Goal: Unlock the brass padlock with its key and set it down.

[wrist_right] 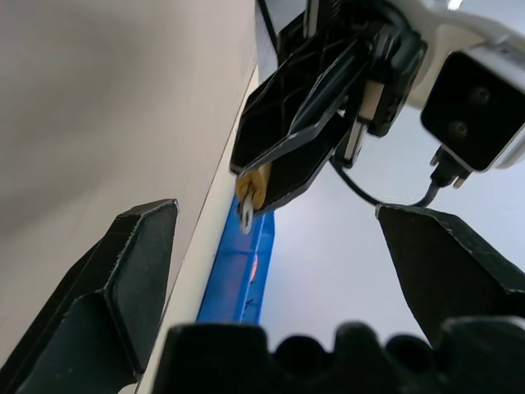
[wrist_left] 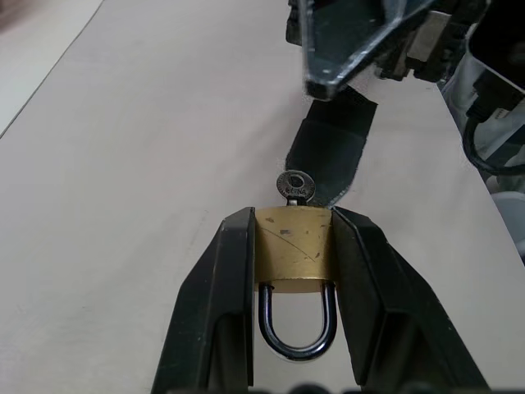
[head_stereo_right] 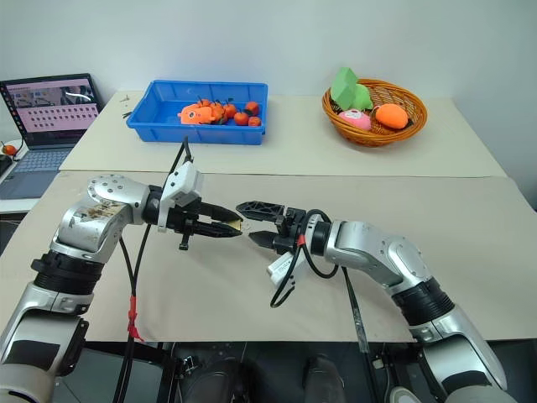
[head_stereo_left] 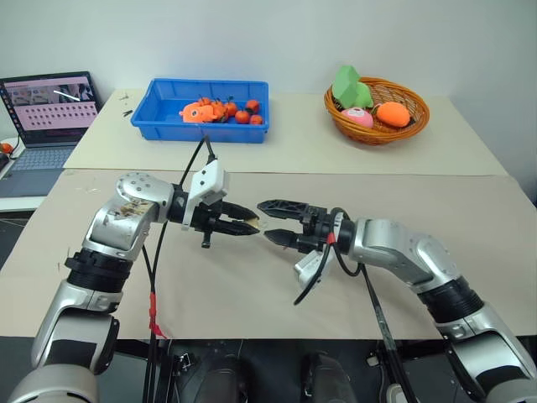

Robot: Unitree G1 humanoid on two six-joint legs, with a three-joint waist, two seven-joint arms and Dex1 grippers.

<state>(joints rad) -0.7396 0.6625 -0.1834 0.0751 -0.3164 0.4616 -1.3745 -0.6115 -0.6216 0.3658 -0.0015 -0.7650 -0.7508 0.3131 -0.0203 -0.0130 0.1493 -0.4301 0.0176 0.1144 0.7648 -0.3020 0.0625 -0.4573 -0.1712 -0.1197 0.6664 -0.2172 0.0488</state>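
The left gripper [wrist_left: 291, 254] clamps the brass padlock [wrist_left: 293, 253] between its two black fingers, shackle turned back toward the wrist. The key [wrist_left: 294, 186] sticks out of the padlock's body, its round head toward the right gripper [head_stereo_left: 270, 222]. That gripper faces the padlock with jaws spread wide, holding nothing, just beside the key. Both hang above the table [head_stereo_left: 252, 285], nearer than the blue bin [head_stereo_left: 204, 108].

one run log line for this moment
left end effector: shut on brass padlock | key: in lock | right end effector: open, facing key
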